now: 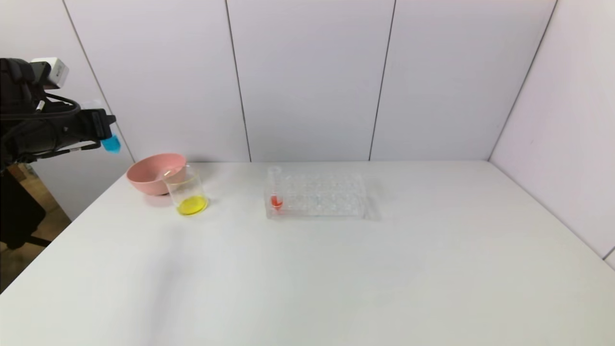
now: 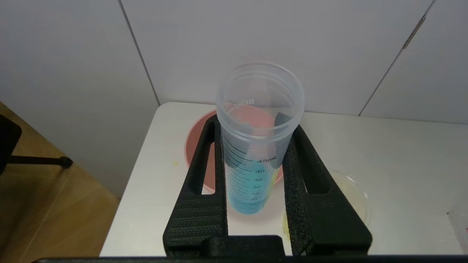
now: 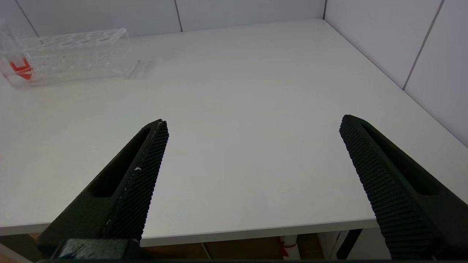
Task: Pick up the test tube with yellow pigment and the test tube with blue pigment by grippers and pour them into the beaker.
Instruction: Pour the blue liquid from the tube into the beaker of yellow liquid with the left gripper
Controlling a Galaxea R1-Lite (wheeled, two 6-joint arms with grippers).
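My left gripper (image 1: 108,129) is shut on the test tube with blue pigment (image 1: 111,143), held high in the air left of the table, above and left of the pink bowl. In the left wrist view the black fingers (image 2: 204,204) clamp the graduated tube (image 2: 252,175), which stands upright with its mouth open and blue liquid at the bottom. The beaker (image 1: 187,192) stands in front of the bowl with yellow liquid in it; it also shows in the left wrist view (image 2: 356,197). The test tube with yellow pigment is out of view. My right gripper (image 3: 253,120) is open and empty by the table's front edge.
The pink bowl (image 1: 153,173) sits at the table's far left, touching the beaker; it also shows below the tube in the left wrist view (image 2: 192,146). A clear tube rack (image 1: 317,194) at mid table holds a tube with red liquid (image 1: 275,190). The white table (image 1: 336,278) is walled behind and on the right.
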